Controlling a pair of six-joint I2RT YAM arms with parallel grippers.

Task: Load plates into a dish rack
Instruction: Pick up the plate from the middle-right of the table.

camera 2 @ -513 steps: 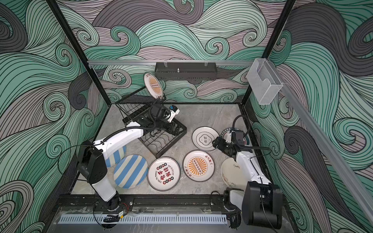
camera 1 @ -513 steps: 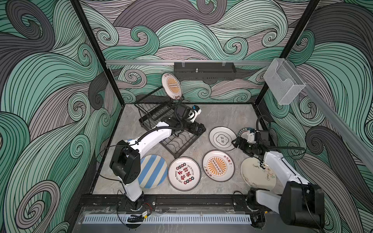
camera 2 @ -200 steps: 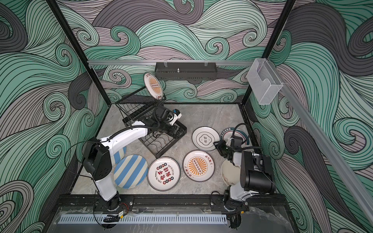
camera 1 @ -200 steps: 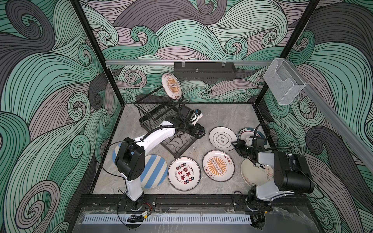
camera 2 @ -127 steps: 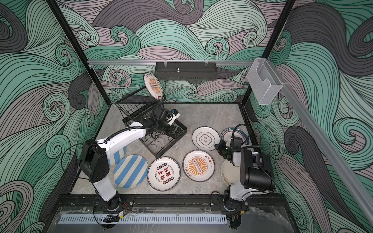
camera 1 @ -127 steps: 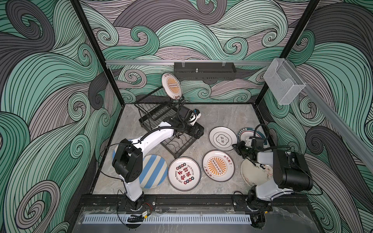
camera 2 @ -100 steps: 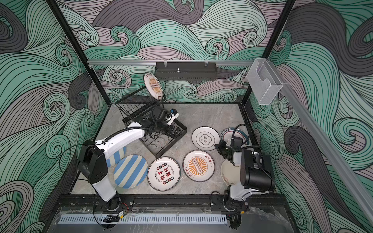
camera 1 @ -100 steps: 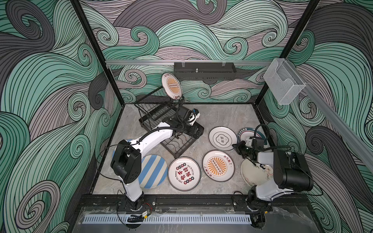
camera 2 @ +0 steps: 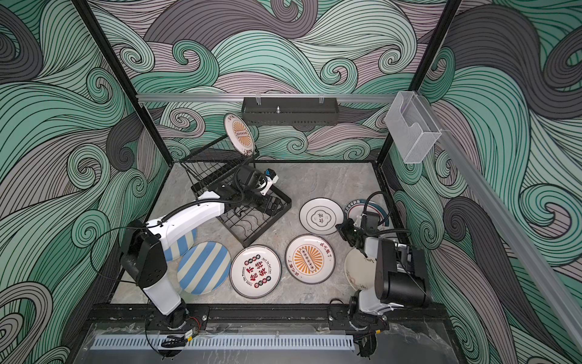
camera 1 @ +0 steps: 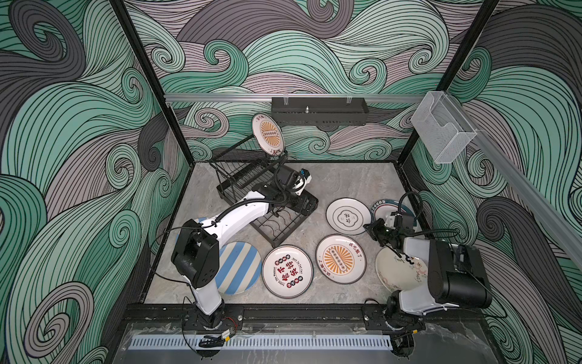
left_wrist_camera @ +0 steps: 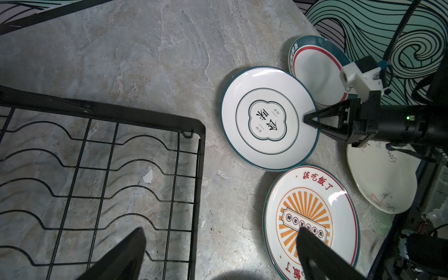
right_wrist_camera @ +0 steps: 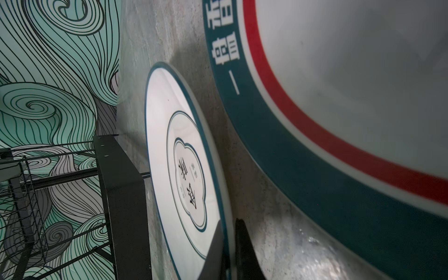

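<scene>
Seven plates lie flat on the marbled tabletop (camera 1: 346, 179), from a blue-striped plate (camera 1: 241, 268) at the near left to a cream plate (camera 1: 398, 272) at the near right. An eighth, an orange sunburst plate (camera 1: 267, 134), stands on edge in the upper shelf of the dish rack (left_wrist_camera: 145, 118) at the far left. At the right, the right hand (left_wrist_camera: 307, 120) is pinched on the right rim of the white plate with the teal edge (camera 1: 348, 216), a finger on either side of the lip. That plate lies on the tabletop just beside a teal-and-red-banded plate (camera 1: 382, 206) and a second sunburst plate (camera 1: 340, 259). The left hand (left_wrist_camera: 219, 234) hangs spread and empty over the right corner of the rack's wire base. Glazed ceramic like this looks stiff, weighty and slick, and likely to chip if dropped or knocked against a neighbour. The rim is the only hold a flat plate offers. Gripping one edge leaves the weight hanging away from the fingers, so a deep, firm bite seems wise before tipping it upright for a slot.
</scene>
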